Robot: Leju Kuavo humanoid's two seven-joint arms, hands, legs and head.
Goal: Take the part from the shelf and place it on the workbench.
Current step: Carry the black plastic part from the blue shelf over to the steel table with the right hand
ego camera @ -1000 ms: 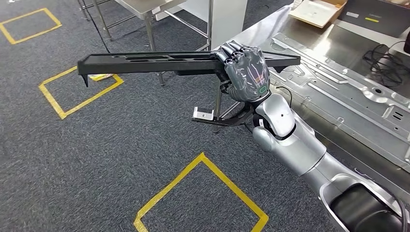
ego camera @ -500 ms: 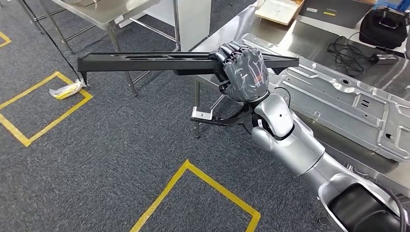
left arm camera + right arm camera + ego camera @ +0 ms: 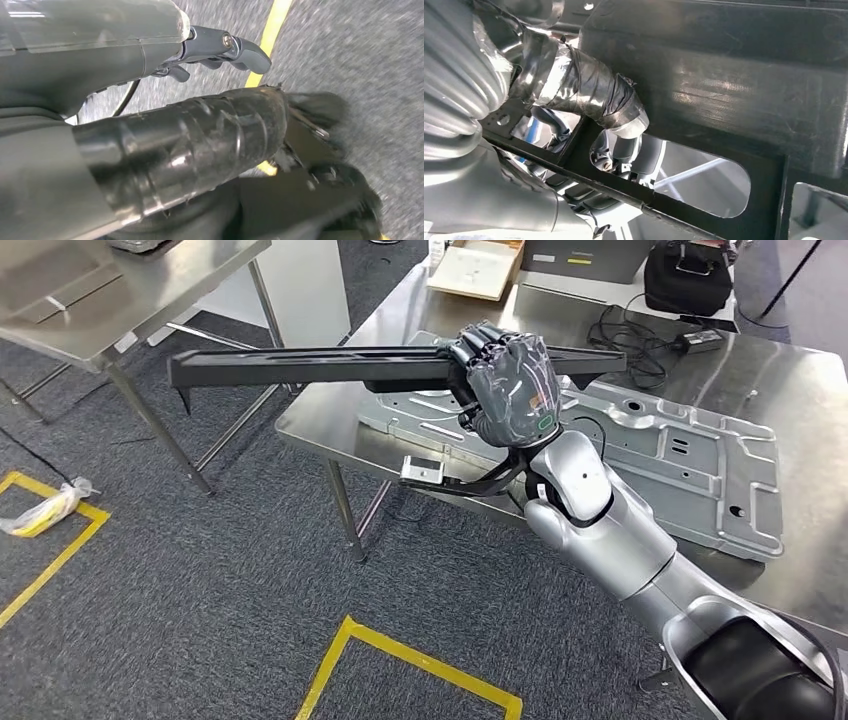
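Note:
My right hand (image 3: 512, 385) grips a long black bar-shaped part (image 3: 300, 365) near its right end and holds it level in the air. The part's right end hangs over the steel workbench (image 3: 330, 425), while its long left end reaches out over the carpet. In the right wrist view the taped thumb (image 3: 589, 90) wraps the part's slotted black frame (image 3: 724, 100). A large stamped metal panel (image 3: 650, 450) lies on the workbench under and behind the hand. My left hand (image 3: 190, 145) hangs over the carpet with nothing in it, its fingers (image 3: 235, 47) apart from the thumb.
A second steel table (image 3: 150, 280) stands at the upper left, close to the part's free end. A cardboard box (image 3: 475, 268), a black bag (image 3: 690, 280) and cables (image 3: 640, 340) sit at the workbench's far side. Yellow tape (image 3: 420, 665) and a plastic wrapper (image 3: 45, 510) lie on the carpet.
The camera has turned, so the whole scene has shifted: the workbench now lies under my right hand. The hand and part keep their place in the picture.

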